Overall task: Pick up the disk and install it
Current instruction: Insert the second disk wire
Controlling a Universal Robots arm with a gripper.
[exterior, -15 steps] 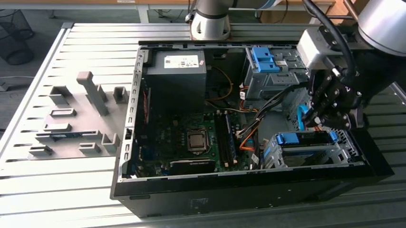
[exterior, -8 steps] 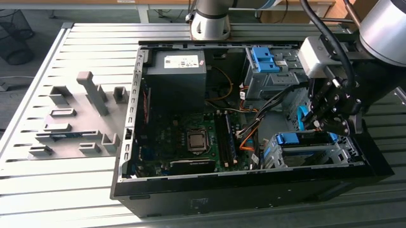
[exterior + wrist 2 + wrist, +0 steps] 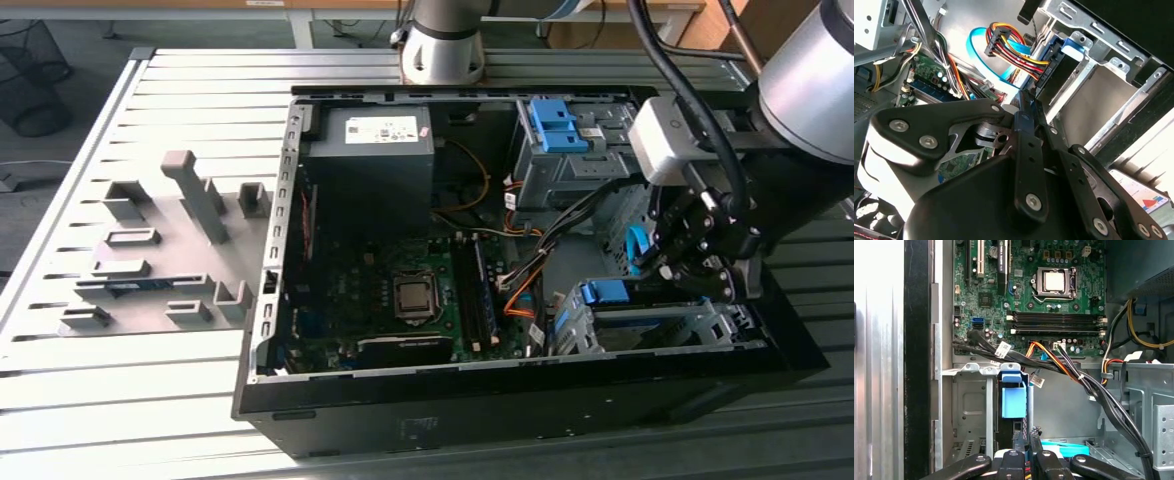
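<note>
Where black linkage meets, hand (image 3: 1029, 452) closed, empty, beside blue-railed disk (image 3: 1011, 402), metal cage (image 3: 970, 410).

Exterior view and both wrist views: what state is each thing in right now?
Computer case: side panel off, motherboard exposed.
Processor socket: bare, no cooler on it.
Drive cage: a blue-railed unit sits in it.
Gripper: low inside the case beside the drive cage.
Cable bundle: unplugged connector, hanging loose.
</note>
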